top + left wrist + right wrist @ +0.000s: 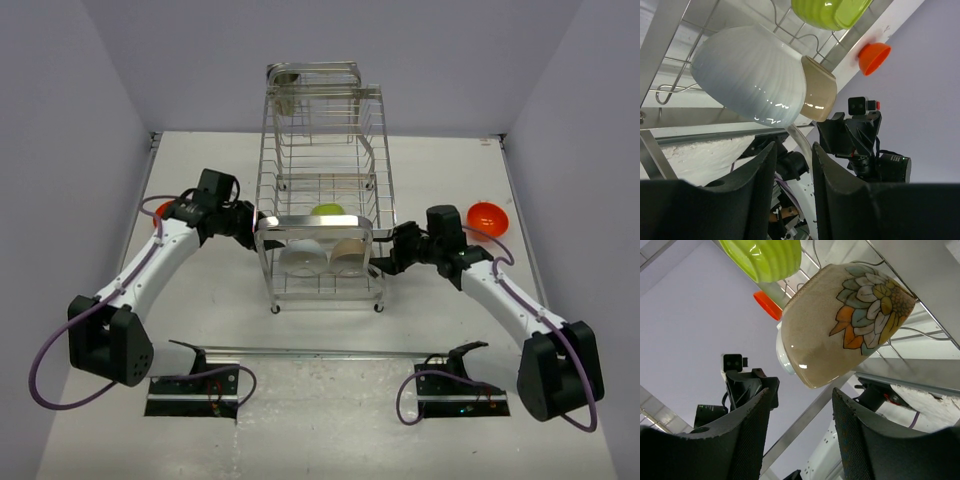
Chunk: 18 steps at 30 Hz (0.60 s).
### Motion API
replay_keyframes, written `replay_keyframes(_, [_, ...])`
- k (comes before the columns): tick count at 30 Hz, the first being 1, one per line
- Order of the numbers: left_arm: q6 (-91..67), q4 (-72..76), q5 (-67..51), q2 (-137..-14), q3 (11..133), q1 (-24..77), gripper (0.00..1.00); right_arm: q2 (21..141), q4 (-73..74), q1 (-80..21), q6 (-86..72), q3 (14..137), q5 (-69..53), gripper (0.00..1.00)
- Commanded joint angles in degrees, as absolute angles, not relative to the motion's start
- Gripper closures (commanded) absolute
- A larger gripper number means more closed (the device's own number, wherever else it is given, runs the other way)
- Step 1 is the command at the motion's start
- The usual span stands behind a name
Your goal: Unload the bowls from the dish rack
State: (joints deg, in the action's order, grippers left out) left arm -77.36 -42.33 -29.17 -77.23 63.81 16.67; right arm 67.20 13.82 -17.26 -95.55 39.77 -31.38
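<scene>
The chrome wire dish rack (pixel 322 150) stands mid-table. On its lower tier a white bowl (pixel 300 258) and a beige bowl (pixel 348 255) lean side by side, and a lime-green bowl (pixel 327 211) sits behind them. One orange bowl (pixel 487 217) lies on the table at the right; another (pixel 160 215) peeks out behind the left arm. My left gripper (pixel 794 150) is open just left of the white bowl (pixel 750 75), holding nothing. My right gripper (pixel 802 400) is open just right of the flower-painted beige bowl (pixel 840 330), apart from it.
The rack's flat front rim (pixel 315 226) and wire bars (pixel 670 92) run near both grippers and the bowls. A metal cup (pixel 288 80) sits at the rack's top. The grey walls stand close on both sides. Two black mounts (pixel 195 385) lie at the near edge.
</scene>
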Motion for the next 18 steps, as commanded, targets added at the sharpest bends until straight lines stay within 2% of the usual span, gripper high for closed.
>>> replay_keyframes(1, [-78.4, -39.7, -28.7, -77.3, 62.1, 17.0, 0.64, 67.9, 10.6, -17.8, -96.9, 39.2, -30.8, 0.46])
replay_keyframes(8, [-79.5, -37.6, -28.7, -78.0, 59.4, 17.1, 0.61, 68.3, 5.7, -18.7, -100.5, 36.5, -29.4, 0.48])
replay_keyframes(11, [-75.7, -40.8, -25.9, -79.3, 62.3, 17.1, 0.60, 68.6, 4.9, -18.7, -100.2, 36.3, -30.7, 0.47])
replay_keyframes(14, [-68.9, -48.9, -16.8, -81.7, 70.1, 17.7, 0.60, 68.0, 4.7, -18.7, -100.0, 36.6, -31.5, 0.47])
replay_keyframes(18, [-63.4, -52.8, -7.5, -79.9, 73.7, 18.5, 0.61, 67.7, 8.2, -18.7, -97.4, 38.9, -31.6, 0.46])
